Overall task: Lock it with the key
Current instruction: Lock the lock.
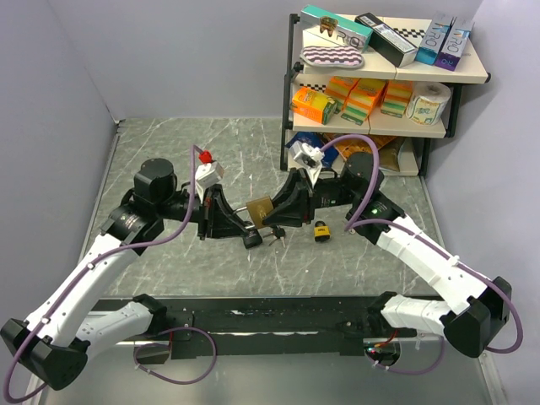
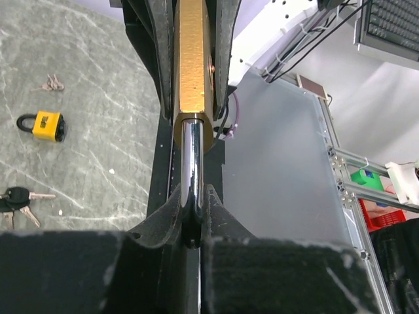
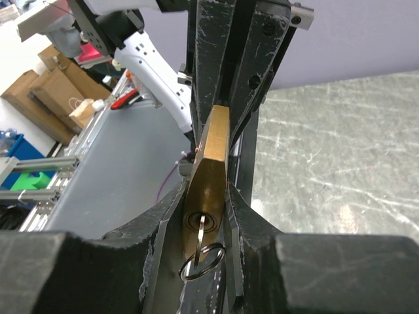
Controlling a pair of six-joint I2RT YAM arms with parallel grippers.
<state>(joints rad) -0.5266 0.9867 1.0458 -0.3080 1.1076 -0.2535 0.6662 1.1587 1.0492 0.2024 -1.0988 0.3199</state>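
Note:
A large brass padlock (image 1: 260, 207) hangs above the table between my two grippers. My left gripper (image 1: 243, 215) is shut on its chrome shackle (image 2: 192, 157); the brass body (image 2: 192, 59) extends away from it in the left wrist view. My right gripper (image 1: 277, 211) is shut on the padlock body (image 3: 213, 163), one finger on each flat side. A key (image 3: 204, 229) sits in the keyhole at the body's bottom end, with a wire ring (image 3: 203, 261) hanging from it. Whether the shackle is pushed home is hidden.
A small yellow padlock (image 1: 321, 229) lies on the table right of the grippers, also in the left wrist view (image 2: 42, 125). A bunch of keys (image 1: 275, 235) lies beneath the brass padlock. A stocked shelf unit (image 1: 380, 76) stands at the back right.

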